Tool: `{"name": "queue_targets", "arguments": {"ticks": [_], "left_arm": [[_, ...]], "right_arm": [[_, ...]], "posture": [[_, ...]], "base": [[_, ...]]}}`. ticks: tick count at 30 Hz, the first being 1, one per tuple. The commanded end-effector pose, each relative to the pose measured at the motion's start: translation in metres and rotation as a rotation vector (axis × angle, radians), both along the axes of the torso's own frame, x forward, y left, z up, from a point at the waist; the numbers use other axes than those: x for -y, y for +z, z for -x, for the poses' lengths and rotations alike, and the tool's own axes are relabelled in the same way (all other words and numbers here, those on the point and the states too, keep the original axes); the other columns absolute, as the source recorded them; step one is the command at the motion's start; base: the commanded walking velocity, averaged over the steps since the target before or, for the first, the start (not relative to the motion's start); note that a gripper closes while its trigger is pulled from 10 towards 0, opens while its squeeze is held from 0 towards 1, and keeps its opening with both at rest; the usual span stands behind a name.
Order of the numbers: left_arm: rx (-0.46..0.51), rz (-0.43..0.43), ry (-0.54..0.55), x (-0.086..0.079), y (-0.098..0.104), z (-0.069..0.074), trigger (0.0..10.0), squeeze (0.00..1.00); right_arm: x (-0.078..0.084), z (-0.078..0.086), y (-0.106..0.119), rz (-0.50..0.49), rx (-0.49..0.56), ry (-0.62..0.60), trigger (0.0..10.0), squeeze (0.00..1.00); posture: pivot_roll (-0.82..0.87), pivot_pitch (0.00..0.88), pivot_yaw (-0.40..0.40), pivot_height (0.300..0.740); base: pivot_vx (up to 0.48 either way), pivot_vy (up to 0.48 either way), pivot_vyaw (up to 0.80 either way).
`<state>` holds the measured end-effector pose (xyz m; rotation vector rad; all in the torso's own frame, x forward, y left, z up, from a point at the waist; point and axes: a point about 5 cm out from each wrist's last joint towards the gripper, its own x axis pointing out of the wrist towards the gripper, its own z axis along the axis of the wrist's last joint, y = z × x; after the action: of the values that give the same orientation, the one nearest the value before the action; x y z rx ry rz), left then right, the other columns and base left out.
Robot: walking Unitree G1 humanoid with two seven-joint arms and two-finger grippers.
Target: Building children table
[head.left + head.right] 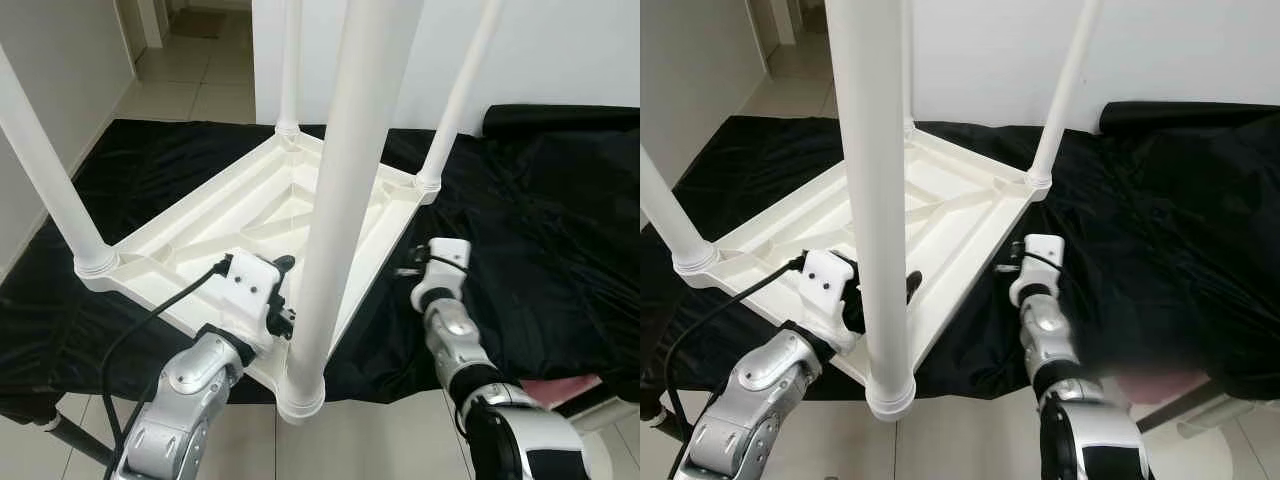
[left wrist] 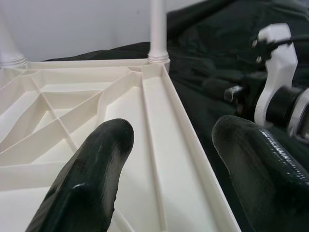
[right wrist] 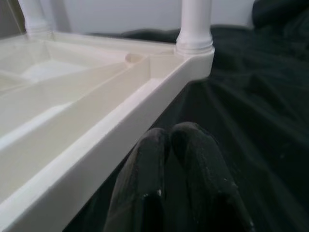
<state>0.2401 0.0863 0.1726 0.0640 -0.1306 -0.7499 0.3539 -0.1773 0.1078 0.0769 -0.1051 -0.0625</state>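
The black cloth [image 1: 540, 210] covers the work surface. The white children's table [image 1: 270, 215] lies on it upside down, ribbed underside up, with all four legs seated in its corner sockets; the near leg [image 1: 335, 200] rises straight up in front of the head camera.

The left gripper [image 1: 283, 300] sits over the near edge of the tabletop, just beside the near leg. Its fingers [image 2: 96, 164] are spread apart, holding nothing, straddling the rim. The right gripper [image 1: 1008, 268] is moving low over the cloth, just outside the right-hand rim. Its fingers [image 3: 169, 159] are pressed together and empty.

Judgement: assembly looks nearly complete, and the likely step in hand is checking leg seating or preparing to turn the table upright. To do it well, the left fingers should close squarely on the rim [image 2: 188, 145] rather than on a thin rib, and the right gripper should open and take the opposite rim before any lift. The cloth looks slippery, so the table may slide if pushed from one side only.
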Motion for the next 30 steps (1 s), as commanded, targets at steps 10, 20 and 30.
{"name": "queue_targets", "arguments": {"ticks": [10,20,30], "left_arm": [[-0.034,-0.106,-0.212,-0.007,-0.007,0.007,10.0,0.00],[-0.103,-0.206,-0.324,-0.021,-0.023,0.014,10.0,0.00],[-0.090,-0.249,-0.284,-0.030,-0.027,0.005,10.0,0.00]], "right_arm": [[0.009,0.036,-0.010,0.021,0.077,0.039,10.0,0.00],[0.002,0.055,-0.013,0.039,0.088,0.088,10.0,0.00],[-0.001,0.060,-0.005,0.048,0.099,0.104,10.0,0.00]], "posture": [[0.07,0.035,-0.019,0.740],[0.05,0.030,-0.010,0.740],[0.02,0.027,-0.019,0.740]], "base": [[0.000,0.000,0.00],[0.000,0.000,0.00],[0.000,0.000,0.00]]}}
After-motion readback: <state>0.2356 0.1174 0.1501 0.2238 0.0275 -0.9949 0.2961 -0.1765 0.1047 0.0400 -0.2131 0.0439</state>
